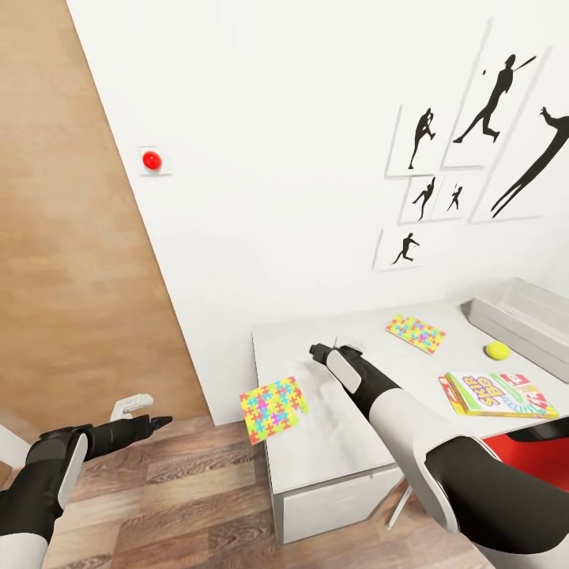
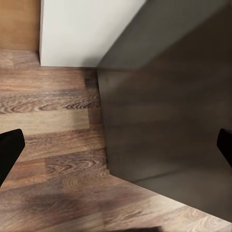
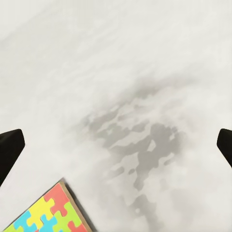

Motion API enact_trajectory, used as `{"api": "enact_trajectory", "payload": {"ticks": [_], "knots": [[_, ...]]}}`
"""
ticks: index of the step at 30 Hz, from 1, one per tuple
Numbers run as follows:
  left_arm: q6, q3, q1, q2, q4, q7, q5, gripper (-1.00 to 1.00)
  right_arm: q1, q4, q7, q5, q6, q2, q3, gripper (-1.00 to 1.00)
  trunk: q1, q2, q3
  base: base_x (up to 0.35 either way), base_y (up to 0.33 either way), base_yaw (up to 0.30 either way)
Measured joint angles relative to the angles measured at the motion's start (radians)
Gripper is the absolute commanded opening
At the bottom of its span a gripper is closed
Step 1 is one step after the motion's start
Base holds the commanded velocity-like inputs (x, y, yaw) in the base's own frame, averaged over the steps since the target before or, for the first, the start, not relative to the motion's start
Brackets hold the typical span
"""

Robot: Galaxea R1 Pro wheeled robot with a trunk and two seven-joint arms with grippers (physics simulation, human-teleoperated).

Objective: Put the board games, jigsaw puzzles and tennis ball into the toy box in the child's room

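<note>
**Surveying the desk: toys laid out, both grippers spread**

Lying on the smooth pale table [image 1: 332,442]: one thin mosaic jigsaw puzzle [image 1: 273,408] overhanging the front-left corner, a second jigsaw puzzle [image 1: 416,333] centre-right, a round tennis ball [image 1: 496,350], and a flat Skip-Bo box [image 1: 498,395]. A grey toy box [image 1: 518,316] with rolled rim sits at right edge. Right gripper [image 3: 116,145] hangs spread over bare tabletop; left gripper [image 2: 116,145] is spread above wood-plank floor [image 1: 182,490], lower left.
</note>
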Motion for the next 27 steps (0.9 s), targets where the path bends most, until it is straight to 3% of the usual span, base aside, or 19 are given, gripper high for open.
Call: {"api": "enact_trajectory", "payload": {"ticks": [27], "knots": [[0.000, 0.000, 0.000, 0.000, 0.000, 0.001, 0.000, 1.00, 0.000, 0.000, 0.002, -0.001, -0.043, 0.002, 0.001, 1.00, 0.000, 0.000, 0.037, 0.000, 0.000, 0.000]]}}
